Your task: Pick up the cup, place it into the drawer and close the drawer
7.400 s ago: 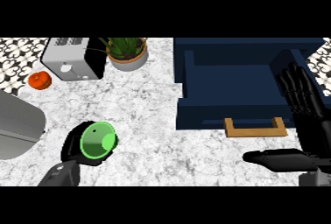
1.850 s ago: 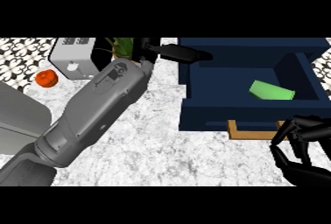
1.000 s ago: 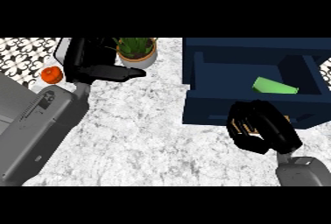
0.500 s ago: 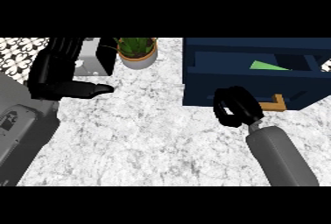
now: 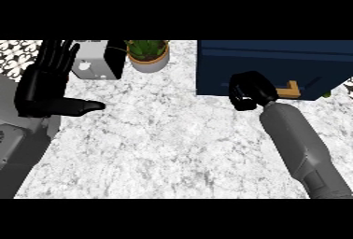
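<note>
Right hand (image 5: 250, 91) curled, empty, against drawer (image 5: 276, 65) front; left hand (image 5: 47, 84) open, fingers up.

The right robot hand (image 5: 250, 91) sits in the upper right of the head view with its fingers curled inward into a loose fist, holding nothing. Its grey forearm runs from the wrist down and to the right, leaving the view near the lower right corner. The left robot hand (image 5: 47, 86) shows at the left edge, palm flat, fingers straight and pointing up toward the top of the view, the thumb stuck out sideways to the right. Its grey forearm lies below it along the left edge.
</note>
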